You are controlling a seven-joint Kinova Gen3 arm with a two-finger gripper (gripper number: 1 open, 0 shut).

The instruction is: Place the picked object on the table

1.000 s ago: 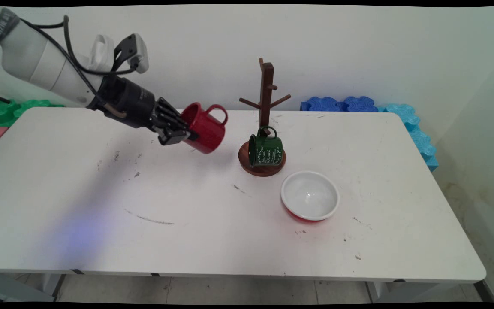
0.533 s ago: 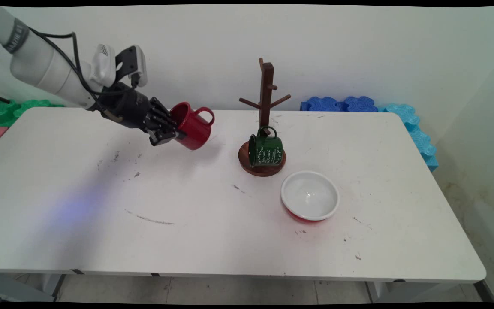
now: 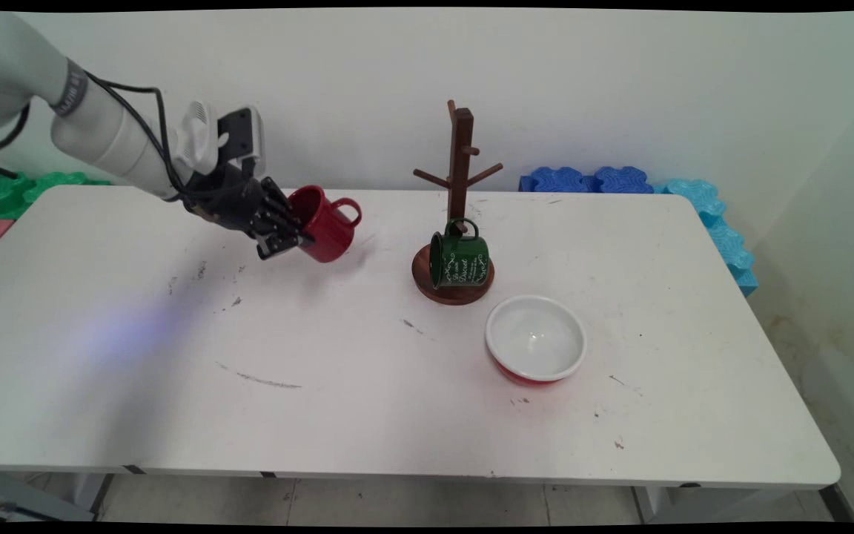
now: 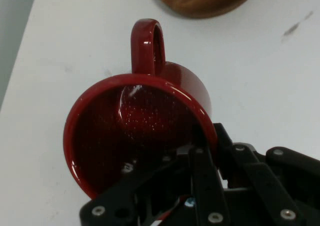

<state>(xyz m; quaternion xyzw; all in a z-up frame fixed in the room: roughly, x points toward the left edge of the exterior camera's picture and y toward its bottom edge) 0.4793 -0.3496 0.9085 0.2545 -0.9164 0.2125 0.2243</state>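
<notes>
Jaws (image 3: 295,239) clamped on rim of red mug (image 3: 325,223), one finger inside, one outside (hand view shows it clearly). Mug tilted, handle pointing toward the rack (image 3: 457,222), over the worktop (image 3: 323,386) left of it. Green mug (image 3: 459,258) at the rack base, bowl (image 3: 536,338) just right of that

White script on the green mug (image 3: 459,259) — too small to read.
</notes>
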